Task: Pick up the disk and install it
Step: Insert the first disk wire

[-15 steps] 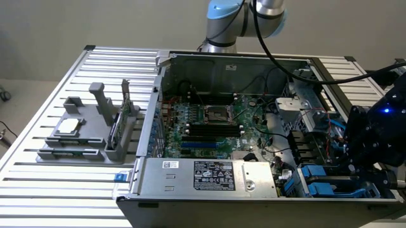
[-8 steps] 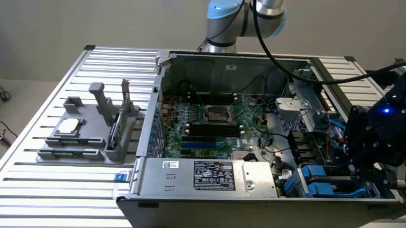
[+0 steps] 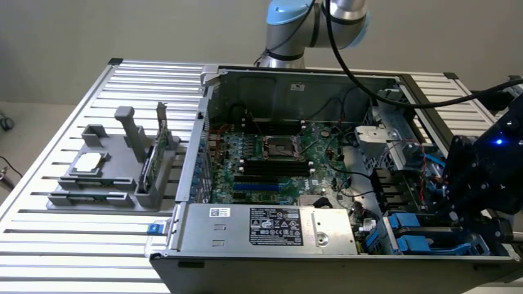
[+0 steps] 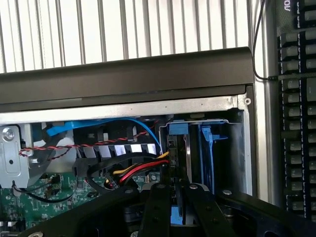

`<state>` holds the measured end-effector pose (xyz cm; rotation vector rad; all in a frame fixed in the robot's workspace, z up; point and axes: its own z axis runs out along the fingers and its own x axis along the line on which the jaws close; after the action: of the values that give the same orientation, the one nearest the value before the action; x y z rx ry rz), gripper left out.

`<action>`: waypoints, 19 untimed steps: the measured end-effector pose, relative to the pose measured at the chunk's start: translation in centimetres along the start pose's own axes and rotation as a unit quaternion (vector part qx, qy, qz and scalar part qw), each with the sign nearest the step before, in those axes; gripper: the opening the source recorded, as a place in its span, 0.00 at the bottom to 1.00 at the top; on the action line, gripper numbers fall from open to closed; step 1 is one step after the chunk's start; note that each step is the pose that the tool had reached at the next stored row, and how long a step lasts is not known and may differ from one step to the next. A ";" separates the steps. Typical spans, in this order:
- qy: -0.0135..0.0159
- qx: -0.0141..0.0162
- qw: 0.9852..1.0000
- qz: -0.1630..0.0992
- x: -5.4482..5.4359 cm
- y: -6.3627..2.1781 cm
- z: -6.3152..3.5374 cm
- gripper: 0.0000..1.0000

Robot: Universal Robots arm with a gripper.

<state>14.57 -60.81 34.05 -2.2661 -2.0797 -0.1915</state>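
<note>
While end effector (image 4: 178,195) pinches blue-framed disk (image 4: 178,148) edge-on over drive bay (image 4: 232,148), PSU label (image 3: 276,225) text unreadable

Lighting's soft and even from overhead, no hard shadows. The slatted table (image 3: 98,86) glares near white around the case (image 3: 327,257), whose inside sits darker. A blue LED glows on the arm head (image 3: 496,143) beside the case. The wrist view looks slightly soft, fingers (image 4: 157,210) blurry up close.

Ribbed metal table (image 3: 49,245), beige wall (image 3: 122,30)
</note>
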 end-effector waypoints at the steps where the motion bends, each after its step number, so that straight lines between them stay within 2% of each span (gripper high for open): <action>1: 0.000 0.000 1.000 0.000 0.0 0.00 0.00 0.16; 6: 0.000 -0.002 1.000 -0.004 0.0 0.00 -0.01 0.16; 12: 0.001 -0.008 1.000 -0.005 -0.1 -0.11 0.34 0.16; 19: 0.001 -0.008 1.000 -0.006 -0.1 -0.31 0.48 0.16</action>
<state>14.28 -60.81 33.55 -2.2626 -2.0992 -0.2124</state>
